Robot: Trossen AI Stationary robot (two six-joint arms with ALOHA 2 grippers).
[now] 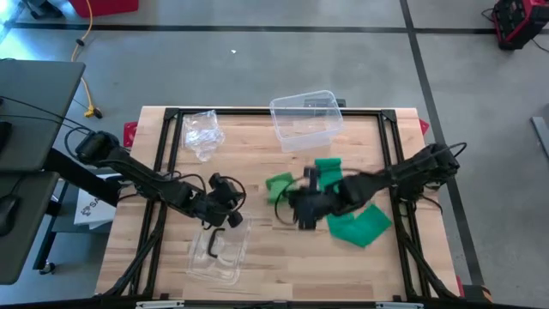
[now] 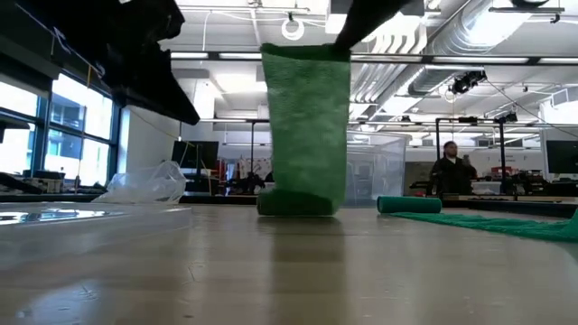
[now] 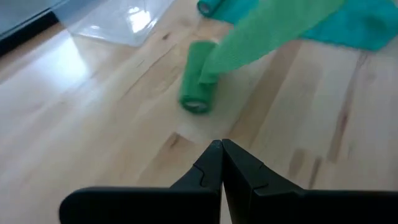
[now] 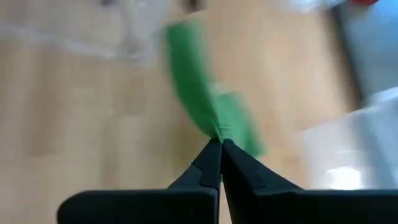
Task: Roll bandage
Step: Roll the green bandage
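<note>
Holding bandage strip [image 4: 205, 106] pinched in my right gripper [image 4: 221, 144] above roll [image 3: 198, 84]; keep tension even. Left gripper [image 3: 221, 149] shut, empty, beside roll.

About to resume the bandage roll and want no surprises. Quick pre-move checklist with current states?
1. Right gripper shut on the green bandage strip: ok, the strip runs from its fingertips.
2. Strip lifted off the table, hanging down to the rolled end: ok.
3. Rolled end resting on the wooden table: ok.
4. Left gripper shut and empty, short of the rolled end: ok.
5. Second green bandage spread flat, clear of the strip: cannot tell.
6. Strip free of twists: cannot tell.
</note>
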